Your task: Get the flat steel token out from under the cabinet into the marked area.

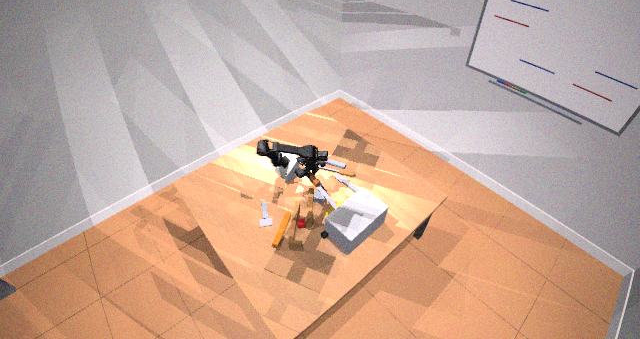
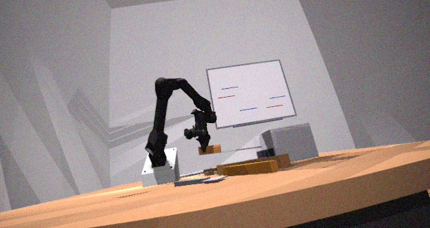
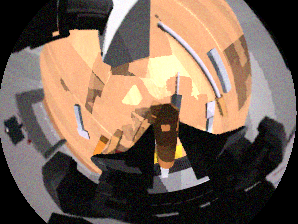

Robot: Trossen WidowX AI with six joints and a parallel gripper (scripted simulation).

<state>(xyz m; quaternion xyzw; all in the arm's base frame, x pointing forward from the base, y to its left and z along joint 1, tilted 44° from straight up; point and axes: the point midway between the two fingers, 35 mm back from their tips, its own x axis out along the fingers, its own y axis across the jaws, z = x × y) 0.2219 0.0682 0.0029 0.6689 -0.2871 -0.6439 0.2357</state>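
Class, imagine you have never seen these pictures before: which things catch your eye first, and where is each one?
The black jointed robot arm stands at the table's far end, its hand shut on the wooden handle of a thin grey rod held above the table. Right of it sits a pale grey box-shaped cabinet, with long orange wooden blocks lying in front.

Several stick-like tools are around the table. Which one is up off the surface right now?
The wooden-handled one with a thin grey blade, clamped in the tool and pointing toward the cabinet. The orange bar lies flat.
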